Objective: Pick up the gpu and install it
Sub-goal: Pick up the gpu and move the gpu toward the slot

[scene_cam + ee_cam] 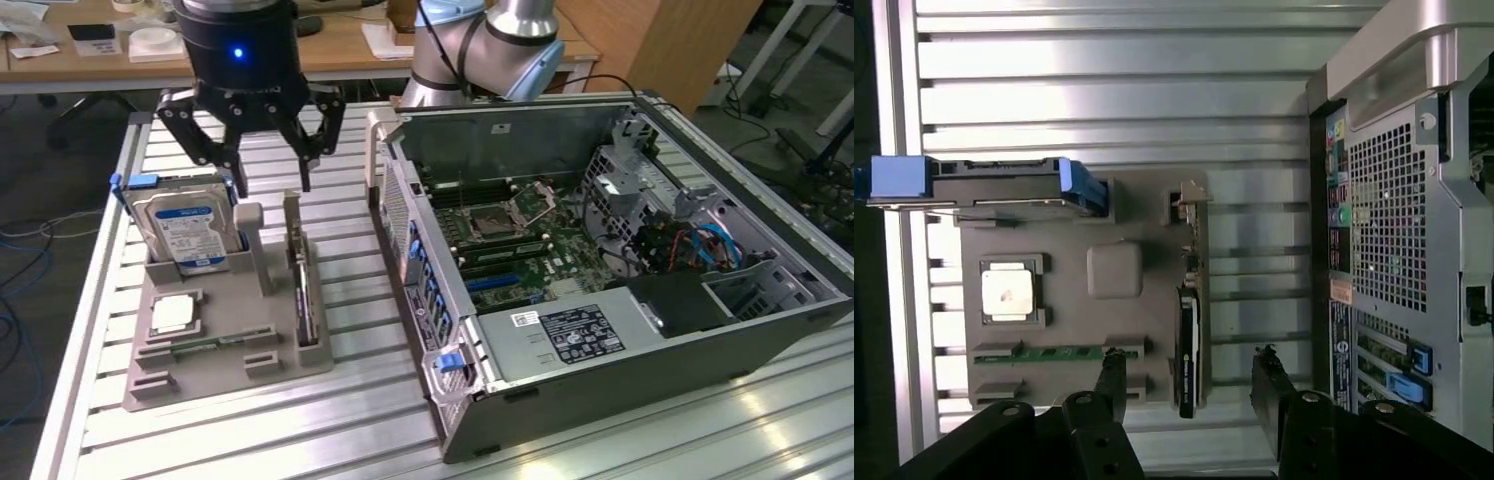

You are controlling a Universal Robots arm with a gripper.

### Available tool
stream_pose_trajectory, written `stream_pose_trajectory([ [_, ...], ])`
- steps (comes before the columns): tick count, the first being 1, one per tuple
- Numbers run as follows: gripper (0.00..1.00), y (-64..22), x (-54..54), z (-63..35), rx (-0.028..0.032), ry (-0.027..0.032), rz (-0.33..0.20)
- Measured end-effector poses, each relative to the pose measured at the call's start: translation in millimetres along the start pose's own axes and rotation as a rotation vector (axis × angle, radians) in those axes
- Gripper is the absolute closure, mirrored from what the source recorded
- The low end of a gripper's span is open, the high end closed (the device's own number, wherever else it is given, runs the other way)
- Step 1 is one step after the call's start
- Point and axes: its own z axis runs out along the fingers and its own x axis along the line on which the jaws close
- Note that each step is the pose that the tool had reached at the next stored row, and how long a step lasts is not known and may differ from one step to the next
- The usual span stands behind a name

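The gpu [306, 300] is a thin dark card standing on edge in the slot along the grey holder tray's [227, 345] side nearest the computer case. In the wrist view the gpu [1189, 340] appears edge-on, with its silvery bracket end toward the hard drive. My gripper [272, 186] hangs open above the gpu. From the wrist, the gripper [1189, 385] straddles the card's line with one finger [1112, 380] on each side, touching nothing.
A silver hard drive [187, 230] with a blue-white label stands upright in the tray. A square silver chip [174, 315] and a green memory stick [1039, 352] lie in it too. The open computer case [601, 250] lies at the exterior view's right on the slatted aluminium table [360, 400].
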Motion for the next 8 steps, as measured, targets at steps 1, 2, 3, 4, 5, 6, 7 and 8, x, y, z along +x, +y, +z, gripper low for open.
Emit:
stream_pose_trajectory([
  [1, 0.38, -1.3, -0.1, 1.8, -0.0001, 0.0000, 0.000],
  [2, 0.38, -2.4, -0.2, 3.5, -0.0001, 0.0005, -0.001],
  [3, 0.38, -3.4, -0.2, 5.2, 0.0000, 0.0013, -0.002],
  [4, 0.38, -4.3, -0.3, 7.1, 0.0000, 0.0021, -0.004],
  [5, 0.38, -5.0, -0.5, 8.8, 0.0000, 0.0030, -0.006],
  [6, 0.38, -5.4, -0.9, 10.3, 0.0000, 0.0046, -0.007],
  [7, 0.38, -5.4, -1.4, 11.3, 0.0005, 0.0088, -0.008],
  [8, 0.38, -5.4, -1.9, 12.3, 0.0006, 0.0162, -0.009],
])
